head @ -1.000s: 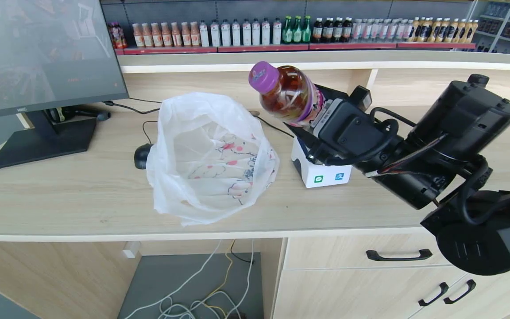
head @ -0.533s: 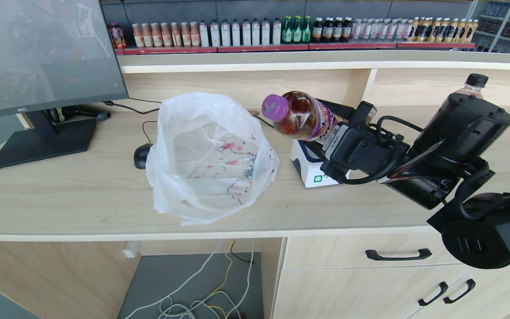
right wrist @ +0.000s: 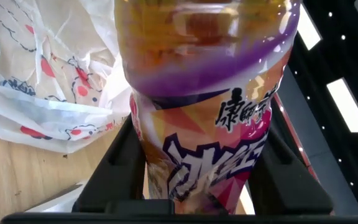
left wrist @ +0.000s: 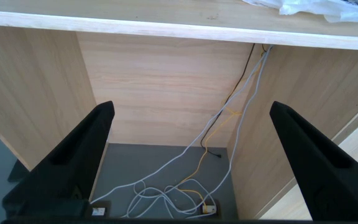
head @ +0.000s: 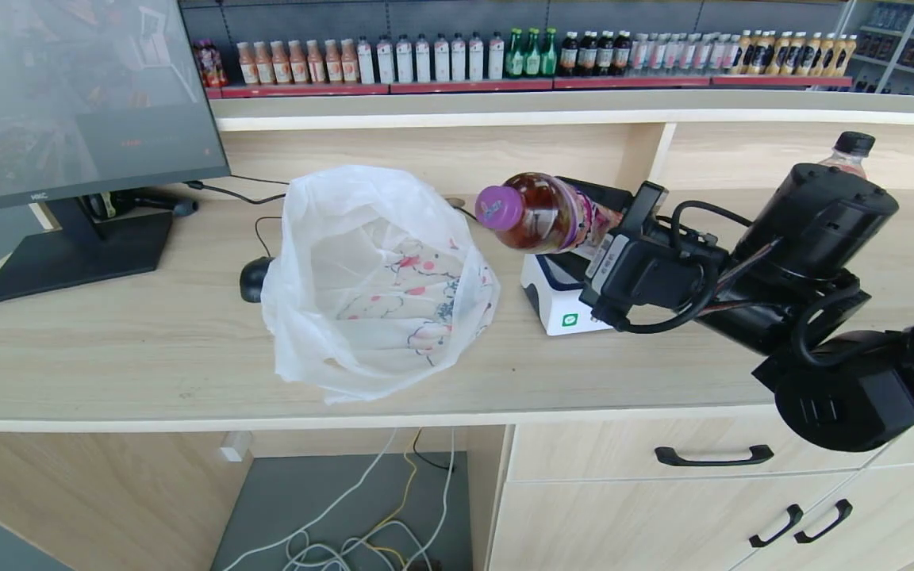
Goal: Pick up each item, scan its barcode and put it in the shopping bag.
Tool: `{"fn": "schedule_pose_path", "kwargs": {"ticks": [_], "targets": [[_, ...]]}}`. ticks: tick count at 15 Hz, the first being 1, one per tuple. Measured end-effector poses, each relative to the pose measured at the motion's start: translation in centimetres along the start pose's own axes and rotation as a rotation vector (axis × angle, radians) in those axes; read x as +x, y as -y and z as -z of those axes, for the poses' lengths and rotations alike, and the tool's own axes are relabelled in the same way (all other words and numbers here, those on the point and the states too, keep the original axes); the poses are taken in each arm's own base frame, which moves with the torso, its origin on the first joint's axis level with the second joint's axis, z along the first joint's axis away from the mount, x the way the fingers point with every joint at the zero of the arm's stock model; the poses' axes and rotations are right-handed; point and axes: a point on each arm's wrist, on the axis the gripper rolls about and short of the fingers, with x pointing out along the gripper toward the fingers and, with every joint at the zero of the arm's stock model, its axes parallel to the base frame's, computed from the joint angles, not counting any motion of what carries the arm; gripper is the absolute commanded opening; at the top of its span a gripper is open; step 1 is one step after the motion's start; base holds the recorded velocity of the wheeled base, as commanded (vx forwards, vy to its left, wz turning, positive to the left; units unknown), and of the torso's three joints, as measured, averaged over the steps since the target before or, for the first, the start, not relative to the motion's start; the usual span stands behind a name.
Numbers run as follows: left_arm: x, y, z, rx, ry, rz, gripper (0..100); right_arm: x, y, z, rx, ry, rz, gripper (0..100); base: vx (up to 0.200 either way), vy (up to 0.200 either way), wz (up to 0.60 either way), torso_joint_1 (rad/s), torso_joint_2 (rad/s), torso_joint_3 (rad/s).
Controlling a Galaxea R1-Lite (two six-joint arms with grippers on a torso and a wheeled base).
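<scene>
Right hand (head: 590, 231) clamped on a purple-capped bottle (head: 538, 211), its label (right wrist: 229, 149) purple-orange with white characters, near the shopping bag (head: 362, 238); left hand (left wrist: 191, 165) apart.

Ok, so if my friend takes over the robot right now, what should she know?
Left gripper: open, empty, below the counter edge.
Right gripper: shut on the purple-capped bottle, held tilted above the scanner, cap towards the shopping bag.
Shopping bag: open on the counter, beside the scanner.
Done: bottle picked up; whether it has been scanned cannot be told.
Left: put it in the bag, then do the black-capped bottle at the counter's far right.
</scene>
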Motion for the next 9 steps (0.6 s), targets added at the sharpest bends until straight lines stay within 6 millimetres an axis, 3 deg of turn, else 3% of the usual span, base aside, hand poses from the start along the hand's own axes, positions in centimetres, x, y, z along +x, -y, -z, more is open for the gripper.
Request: {"fn": "schedule_pose_path", "kwargs": {"ticks": [9], "targets": [[0.0,0.0,0.0,0.0,0.0,-0.001,100,0.7,-1.4,2.1,0.003,0.032,-0.049,0,0.0,0.0,0.0,0.0,0.0,0.0]]}}
